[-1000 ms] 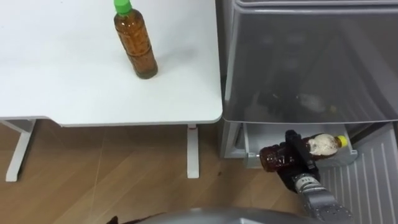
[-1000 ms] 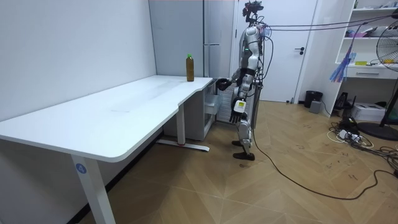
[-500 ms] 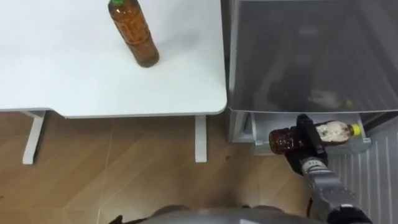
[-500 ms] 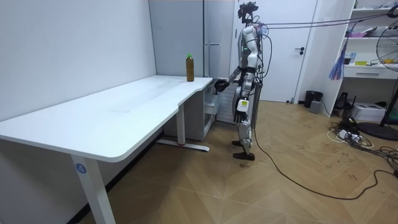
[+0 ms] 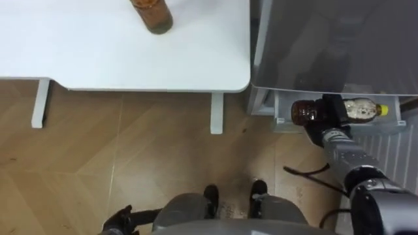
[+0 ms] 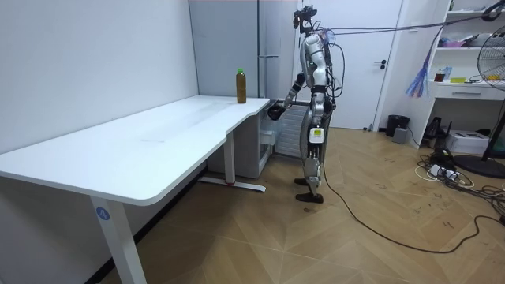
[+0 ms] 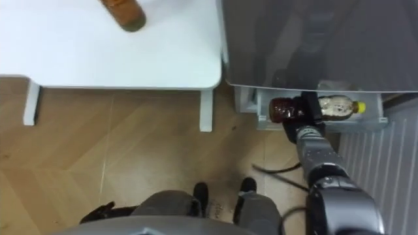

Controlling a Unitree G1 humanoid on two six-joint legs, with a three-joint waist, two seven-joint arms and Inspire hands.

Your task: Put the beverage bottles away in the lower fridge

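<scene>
Holding the tea bottle (image 5: pixel 359 111) sideways at the mouth of the lower compartment, the right hand (image 5: pixel 330 112) has its fingers clamped round the bottle's middle, yellow cap pointing to the robot's right and brown base to its left. The bottle sits just above the white bin (image 5: pixel 282 120) at the front of the opening, tucked under the grey body of the fridge (image 5: pixel 326 46); whether it touches the bin yet I can't tell. To my eye the placing is nearly there. The thing now is to keep the bottle level, ease it inward past the bin's front lip and let the bin take the weight before the fingers loosen. It's round and will likely roll, so laying it along a wall of the bin looks wise, and the knuckles want watching under that overhang. The left hand (image 5: pixel 121 219) hangs low by the body, idle. One drink is left to fetch: the second bottle (image 6: pixel 241 85), green-capped and upright, stands at the far corner of the white table (image 5: pixel 130 59), the corner nearest the fridge, well apart from the working hand. The robot stands upright between the table's end and the fridge on a wooden floor (image 6: pixel 355 237), with a white door (image 6: pixel 380 63) behind it, and shelves (image 6: pixel 473 47) and a fan (image 6: pixel 497 71) off at the room view's right
</scene>
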